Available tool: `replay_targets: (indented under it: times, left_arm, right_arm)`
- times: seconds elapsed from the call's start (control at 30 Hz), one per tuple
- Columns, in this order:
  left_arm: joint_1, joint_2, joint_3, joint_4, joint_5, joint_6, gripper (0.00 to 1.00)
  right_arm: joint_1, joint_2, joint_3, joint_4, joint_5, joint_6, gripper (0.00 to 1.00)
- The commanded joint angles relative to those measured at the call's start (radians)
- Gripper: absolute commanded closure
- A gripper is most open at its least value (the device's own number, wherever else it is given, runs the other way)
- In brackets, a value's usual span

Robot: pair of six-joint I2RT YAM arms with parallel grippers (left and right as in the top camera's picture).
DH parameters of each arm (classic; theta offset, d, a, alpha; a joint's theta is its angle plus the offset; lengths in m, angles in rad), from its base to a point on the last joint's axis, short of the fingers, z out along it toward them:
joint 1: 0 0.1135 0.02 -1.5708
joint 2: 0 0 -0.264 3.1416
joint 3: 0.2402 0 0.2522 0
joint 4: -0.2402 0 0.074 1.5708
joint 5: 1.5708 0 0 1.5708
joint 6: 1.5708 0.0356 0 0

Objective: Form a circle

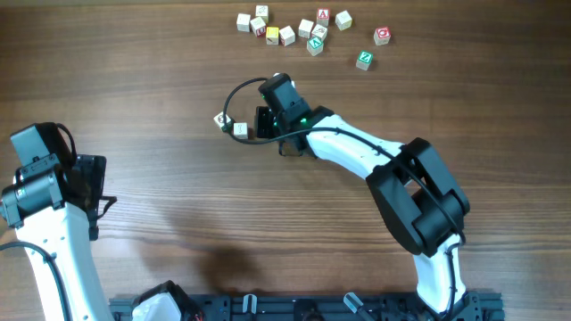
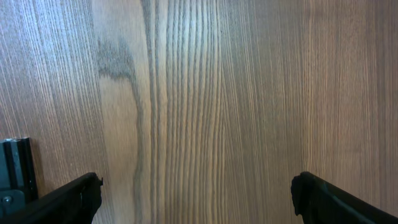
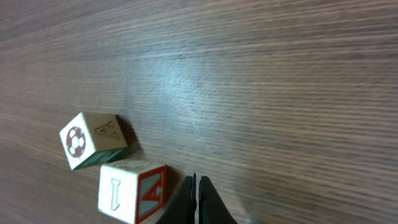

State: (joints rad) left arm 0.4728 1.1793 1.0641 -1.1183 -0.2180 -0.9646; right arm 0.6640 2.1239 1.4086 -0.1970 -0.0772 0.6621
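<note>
My right gripper (image 3: 197, 190) is clenched on nothing, just right of the circle (image 3: 130, 186), two letter cubes side by side mid-worktop (image 1: 134, 89). My left gripper (image 2: 197, 186) hangs released, near left.

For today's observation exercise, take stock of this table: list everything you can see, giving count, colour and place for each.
Table: one, brown wood grain, under everything.
Loose cubes: about twelve, pale wood with red, green or yellow faces, scattered along the far edge.
Paired cubes: two, pale wood one with a red side and one with a green side, side by side at mid-table next to the right gripper's tips.
Base rail: one, dark, along the near edge.
Arms: two, white and black, one on each side.
Left gripper: one, black, open over bare wood.
Right gripper: one, black, shut and holding nothing, beside the pair.
</note>
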Motion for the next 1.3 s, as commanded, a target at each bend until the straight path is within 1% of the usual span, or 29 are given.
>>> replay_targets:
  times: [0.0, 0.17, 0.27, 0.67, 1.27]
  left_arm:
    - [0.006, 0.005, 0.000, -0.001, 0.005, -0.016, 0.00]
    - [0.006, 0.005, 0.000, -0.001, 0.005, -0.016, 0.00]
    - [0.006, 0.005, 0.000, -0.001, 0.005, -0.016, 0.00]
    - [0.006, 0.005, 0.000, -0.001, 0.005, -0.016, 0.00]
    - [0.006, 0.005, 0.000, -0.001, 0.005, -0.016, 0.00]
  right_arm:
    - [0.002, -0.027, 0.010, 0.001, 0.003, 0.019, 0.95]
    - [0.002, 0.000, 0.009, 0.013, 0.017, 0.023, 0.95]
    - [0.003, 0.016, 0.009, 0.028, 0.009, 0.055, 0.95]
    - [0.011, 0.066, 0.009, 0.055, -0.007, 0.056, 0.95]
    - [0.020, 0.081, 0.010, 0.095, -0.064, 0.044, 0.95]
